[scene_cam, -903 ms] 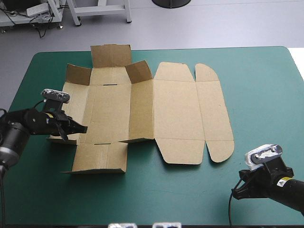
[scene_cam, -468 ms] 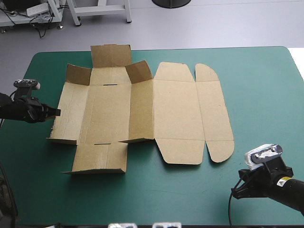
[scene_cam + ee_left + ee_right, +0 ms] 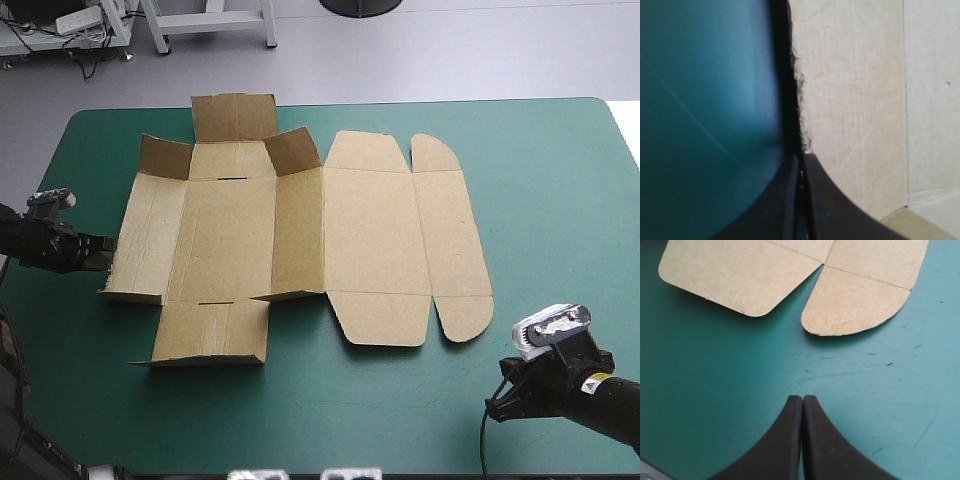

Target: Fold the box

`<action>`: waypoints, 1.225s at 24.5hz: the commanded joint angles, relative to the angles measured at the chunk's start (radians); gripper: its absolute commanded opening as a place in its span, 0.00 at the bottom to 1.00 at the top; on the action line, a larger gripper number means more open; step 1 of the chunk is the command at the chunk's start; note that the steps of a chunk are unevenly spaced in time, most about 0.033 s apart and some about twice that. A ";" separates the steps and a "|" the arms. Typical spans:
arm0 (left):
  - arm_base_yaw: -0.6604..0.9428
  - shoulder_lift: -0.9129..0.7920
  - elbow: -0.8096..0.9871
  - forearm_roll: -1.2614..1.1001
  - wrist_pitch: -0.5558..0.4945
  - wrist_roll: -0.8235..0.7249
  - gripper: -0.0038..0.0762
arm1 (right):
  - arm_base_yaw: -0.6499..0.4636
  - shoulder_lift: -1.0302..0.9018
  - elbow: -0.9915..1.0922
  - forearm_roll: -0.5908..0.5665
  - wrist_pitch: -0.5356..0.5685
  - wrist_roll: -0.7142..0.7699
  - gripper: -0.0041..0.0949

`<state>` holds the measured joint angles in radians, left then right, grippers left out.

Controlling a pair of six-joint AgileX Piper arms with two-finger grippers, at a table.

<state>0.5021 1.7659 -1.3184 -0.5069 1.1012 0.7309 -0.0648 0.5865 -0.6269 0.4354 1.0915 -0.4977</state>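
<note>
The left arm (image 3: 35, 243) reaches low over the left edge of the tabletop (image 3: 400, 400), left gripper (image 3: 801, 159) with its 2 fingers (image 3: 832, 202) pressed together. The right arm (image 3: 600, 392) sits by the near right corner, right gripper (image 3: 802, 399) likewise closed.

Lit brightly and evenly from overhead; teal-green cover (image 3: 540, 150) right of the box (image 3: 300, 240) matt and uniform; thin dark shadows tucked under the box's near flap and left edge; from the left wrist, a black shadow band along the box's ragged left edge, a pale sheen on the cover beside it; from the right wrist, soft shadow fringing the box's rounded flaps.
</note>
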 commanded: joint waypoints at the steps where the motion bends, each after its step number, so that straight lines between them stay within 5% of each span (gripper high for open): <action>1: 0.043 -0.019 -0.031 -0.147 0.024 0.000 0.07 | 0.003 0.007 -0.033 0.023 -0.041 -0.007 0.02; 5: 0.084 0.000 -0.049 -0.211 0.094 0.000 0.08 | 0.003 0.007 -0.033 0.021 -0.040 -0.007 0.02; 15: 0.105 0.049 -0.120 -0.287 0.196 -0.009 0.47 | 0.003 0.007 -0.033 0.024 -0.029 -0.007 0.02; 30: 0.045 0.133 -0.078 -0.268 0.196 -0.033 0.47 | 0.003 0.007 -0.033 0.023 -0.029 -0.007 0.02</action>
<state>0.5786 1.9494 -1.3809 -0.7138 1.1987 0.6881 -0.0628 0.5865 -0.6269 0.4313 1.0979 -0.4977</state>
